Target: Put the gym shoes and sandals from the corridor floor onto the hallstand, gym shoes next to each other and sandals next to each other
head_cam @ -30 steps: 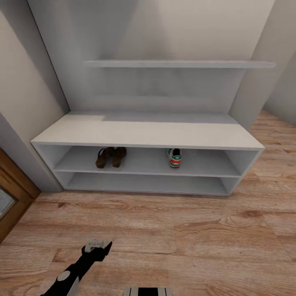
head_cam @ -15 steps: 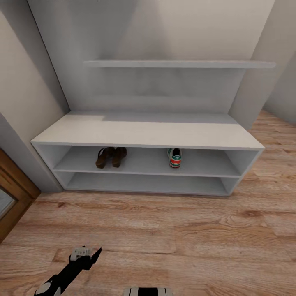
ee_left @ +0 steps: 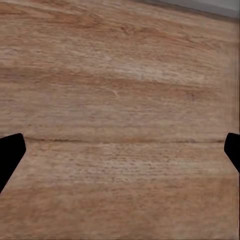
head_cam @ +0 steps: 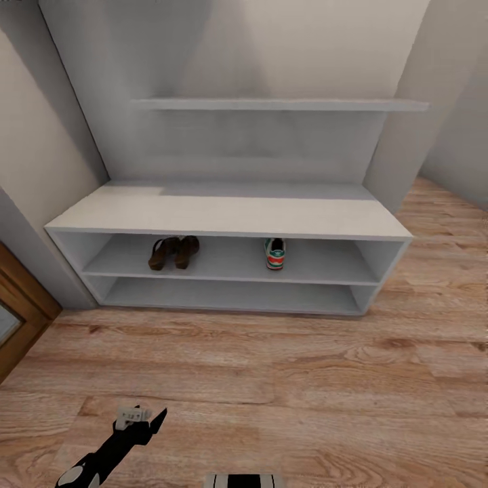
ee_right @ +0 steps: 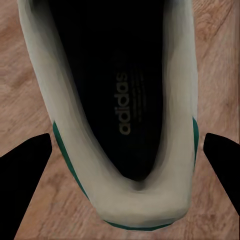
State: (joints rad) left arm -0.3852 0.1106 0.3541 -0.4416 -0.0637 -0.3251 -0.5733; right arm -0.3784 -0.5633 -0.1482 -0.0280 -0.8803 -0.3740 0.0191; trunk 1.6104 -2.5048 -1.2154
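Observation:
The hallstand (head_cam: 224,215) stands against the wall ahead. On its upper low shelf the two sandals (head_cam: 169,252) lie side by side at the left. One gym shoe (head_cam: 274,253) sits heel-out further right, apart from them. The other gym shoe (ee_right: 130,210) appears from above in the right wrist view. My right gripper (ee_right: 127,137) is shut on its heel end, a dark finger (ee_right: 25,185) against each side, with the corridor floor (ee_right: 20,90) behind. My left gripper (head_cam: 139,415) hangs low over the floor, open and holding nothing, and its wrist view looks at bare planks (ee_left: 120,100).
A brown wooden door frame (head_cam: 17,318) stands at the left edge beside the hallstand. A wall shelf (head_cam: 278,104) runs above the bench top. The wall juts forward at the hallstand's right end (head_cam: 396,135). Open plank floor (head_cam: 285,379) lies between me and the hallstand.
The left arm drew back toward me and to the left over the floor. The camera then moved, shifting the whole picture left. The shoes on the shelf stayed put.

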